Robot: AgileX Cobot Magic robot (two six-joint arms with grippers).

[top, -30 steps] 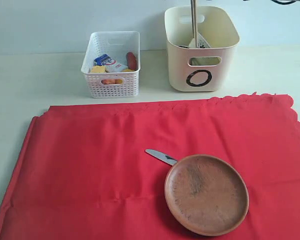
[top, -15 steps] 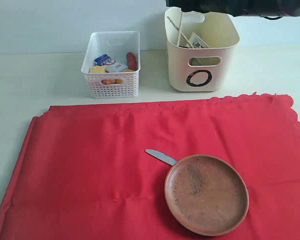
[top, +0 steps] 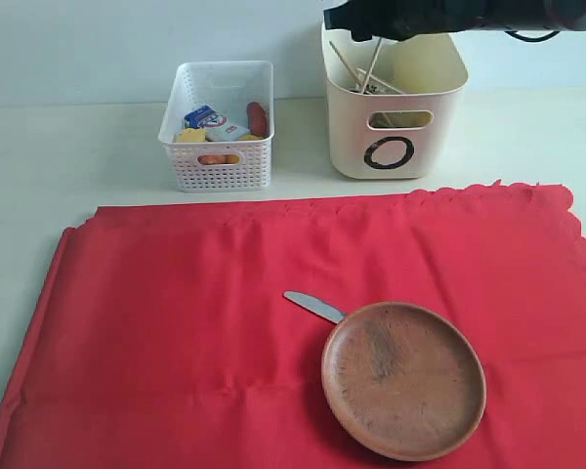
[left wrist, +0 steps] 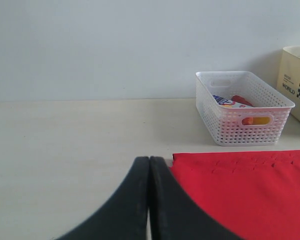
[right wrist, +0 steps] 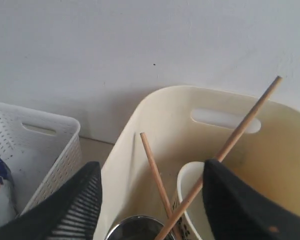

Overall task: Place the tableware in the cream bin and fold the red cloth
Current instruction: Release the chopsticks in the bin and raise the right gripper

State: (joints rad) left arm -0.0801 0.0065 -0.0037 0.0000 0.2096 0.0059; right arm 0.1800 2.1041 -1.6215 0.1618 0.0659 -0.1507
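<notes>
2 chopsticks (top: 366,70): dropped since 1 second ago, now leaned inside cream bin (top: 391,137); right gripper (right wrist: 152,197) above bin, fingers (right wrist: 82,200) spread; left gripper (left wrist: 149,200) fingers (left wrist: 132,210) pressed together. Tableware step in hand: plate (top: 402,379), on red cloth (top: 176,322) before bin, judged next; rim pinch needed.

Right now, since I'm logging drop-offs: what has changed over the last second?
The chopsticks, held upright over the cream bin a second ago, were let go as the right gripper opened; they now lean inside the bin. The right arm came into the exterior view above it. The brown plate, knife, red cloth and white basket stayed put.
</notes>
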